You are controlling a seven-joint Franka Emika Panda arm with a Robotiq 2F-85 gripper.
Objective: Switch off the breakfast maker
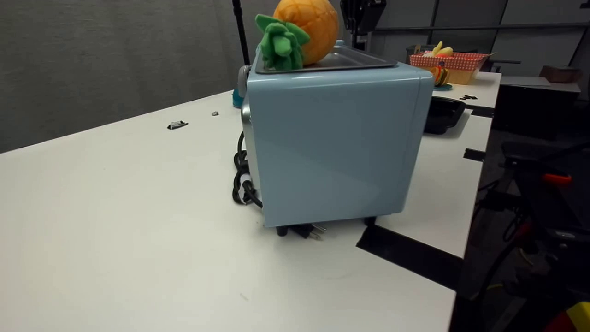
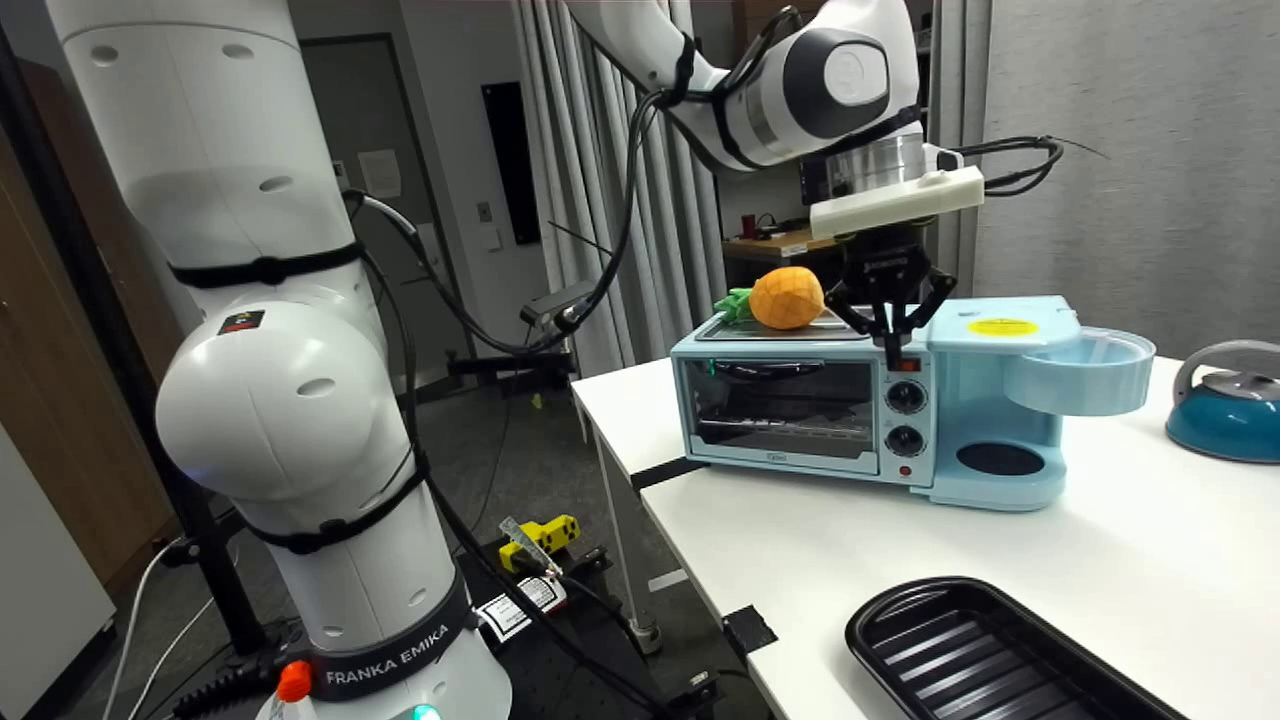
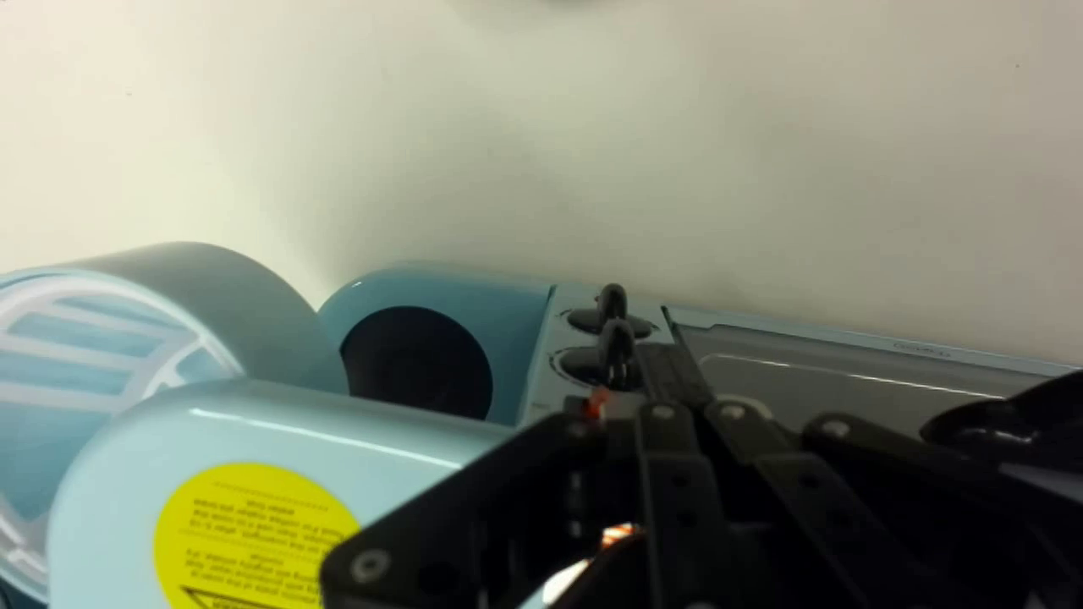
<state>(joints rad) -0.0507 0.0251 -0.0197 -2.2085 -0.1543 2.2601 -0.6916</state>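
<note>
The breakfast maker (image 1: 336,147) is pale blue-grey and stands upright on the white table. It also shows in an exterior view from the front (image 2: 965,410) and in the wrist view (image 3: 355,423). Its front panel has a red switch (image 2: 909,365) at the top, with an upper knob (image 2: 907,397) and a lower knob (image 2: 905,441) below. My gripper (image 2: 893,358) is shut and empty, pointing down, its tips just in front of the panel beside the red switch. In the wrist view the gripper (image 3: 674,372) partly hides the red switch (image 3: 597,401); contact cannot be told.
An orange plush fruit (image 2: 787,298) with green leaves lies on the tray on top of the breakfast maker. A black pan (image 2: 1000,650) lies near the table's front. A teal kettle (image 2: 1230,415) stands beyond. A black cable (image 1: 239,180) lies behind the appliance. A basket (image 1: 454,69) stands farther off.
</note>
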